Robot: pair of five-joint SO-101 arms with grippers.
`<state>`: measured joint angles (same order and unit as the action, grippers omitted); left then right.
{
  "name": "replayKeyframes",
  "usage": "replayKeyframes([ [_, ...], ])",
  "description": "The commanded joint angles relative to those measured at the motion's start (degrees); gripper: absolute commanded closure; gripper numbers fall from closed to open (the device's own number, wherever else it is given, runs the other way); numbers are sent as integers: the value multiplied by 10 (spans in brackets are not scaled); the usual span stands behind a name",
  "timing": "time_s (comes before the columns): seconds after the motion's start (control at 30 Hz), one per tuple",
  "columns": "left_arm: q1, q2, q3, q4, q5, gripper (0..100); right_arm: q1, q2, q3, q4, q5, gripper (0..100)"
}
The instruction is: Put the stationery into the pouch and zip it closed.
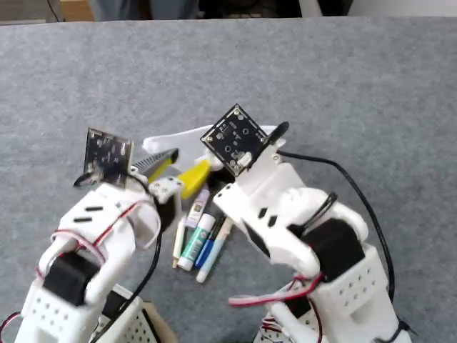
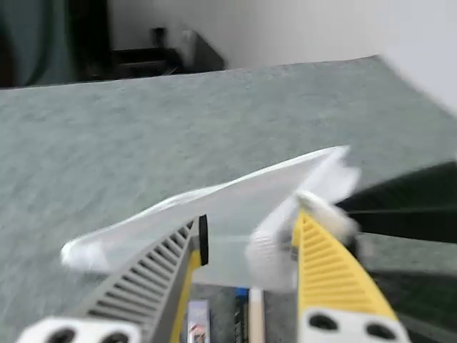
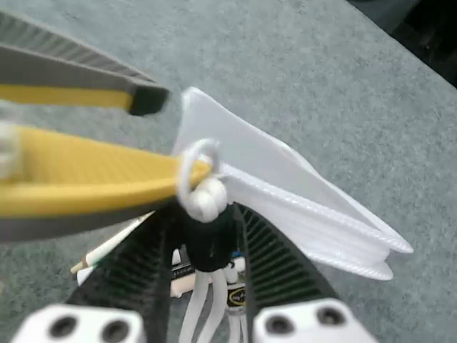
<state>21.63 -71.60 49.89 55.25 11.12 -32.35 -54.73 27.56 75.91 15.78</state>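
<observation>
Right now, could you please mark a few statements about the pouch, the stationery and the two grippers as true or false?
1. The stationery lies on the table, outside the pouch. True.
2. The pouch is black. False: it is white.
3. The right gripper is shut on the pouch's pull cord. True.
4. The left gripper holds a pen. False: its fingers stand apart at the pouch's edge.
</observation>
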Motion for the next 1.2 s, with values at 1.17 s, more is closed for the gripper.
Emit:
replayKeyframes([
  [1.17,-21,-2,65,63,-2,788,-6,-5,-27,-15,0,986],
])
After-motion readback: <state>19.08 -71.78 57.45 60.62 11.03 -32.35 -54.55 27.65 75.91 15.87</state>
